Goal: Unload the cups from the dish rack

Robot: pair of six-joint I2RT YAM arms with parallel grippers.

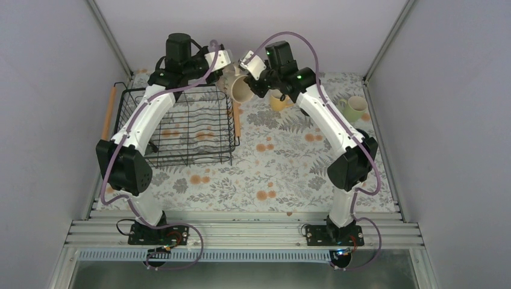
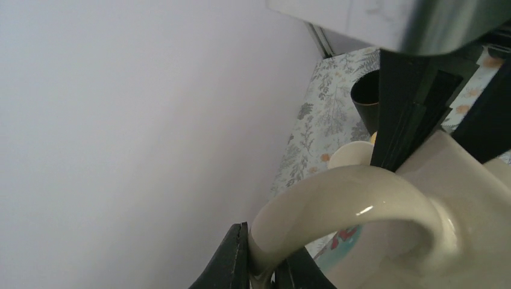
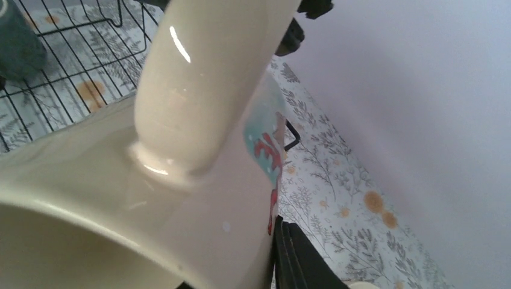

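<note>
Cream cup (image 1: 240, 89) hangs in the air at the far right corner of the dish rack (image 1: 175, 162), with the left gripper (image 1: 228, 71) fingers (image 2: 232, 268) pinching its loop handle. The right gripper (image 1: 256, 81) straddles the rim, one finger (image 3: 301, 259) against the outer wall (whether it clamps cannot be told). A yellow cup (image 1: 278, 101) stands just beside it on the table (image 1: 271, 174) and a pale green cup (image 1: 355, 108) sits near the right edge, with bare cloth towards the near edge.

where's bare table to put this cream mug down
Bare cloth between the dish rack and the right arm's elbow, down to the near rail. Crowded at the far edge: yellow cup, pale green cup, the held cream mug.
</note>
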